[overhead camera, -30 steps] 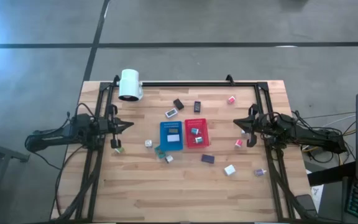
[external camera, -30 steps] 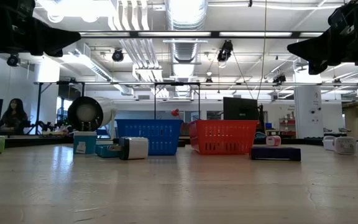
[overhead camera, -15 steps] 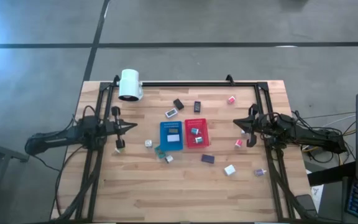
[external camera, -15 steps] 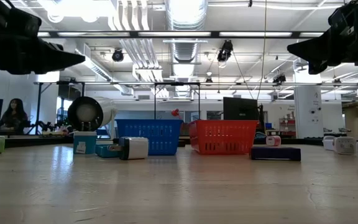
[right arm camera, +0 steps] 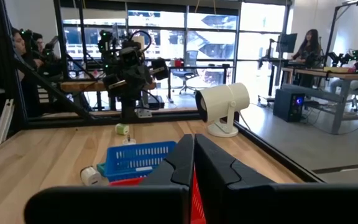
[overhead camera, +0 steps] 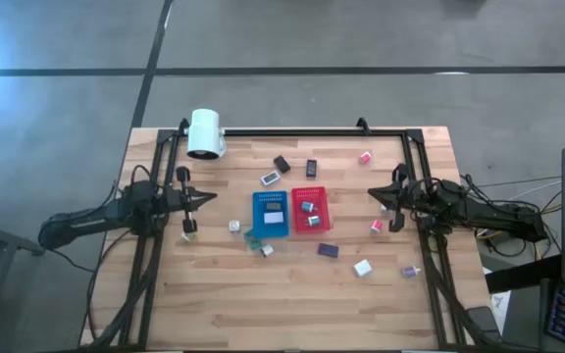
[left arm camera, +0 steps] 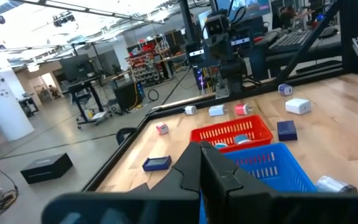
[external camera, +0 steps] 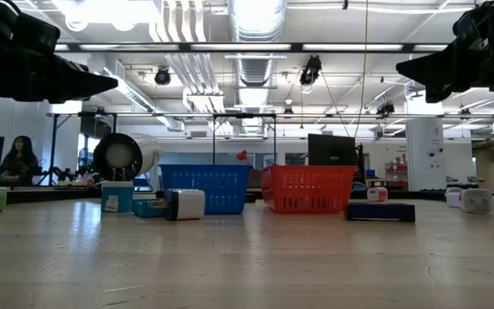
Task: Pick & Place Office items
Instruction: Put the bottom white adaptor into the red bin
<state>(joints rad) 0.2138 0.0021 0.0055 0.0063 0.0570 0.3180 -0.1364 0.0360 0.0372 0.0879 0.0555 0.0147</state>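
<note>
Office items (overhead camera: 363, 267) lie scattered across your wooden surface (overhead camera: 224, 314) around the blue tray (overhead camera: 270, 212) and red tray (overhead camera: 311, 208), workshop behind. Left gripper (overhead camera: 207, 198) and right gripper (overhead camera: 372, 195) hover at either side, fingers together, holding nothing.

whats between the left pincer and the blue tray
In the high view, bare wood lies between the left pincer and the blue tray; only a small white block sits just off that line, nearer the tray.

Closed left pincer (left arm camera: 202, 163) left of blue tray (left arm camera: 272, 167)
</note>
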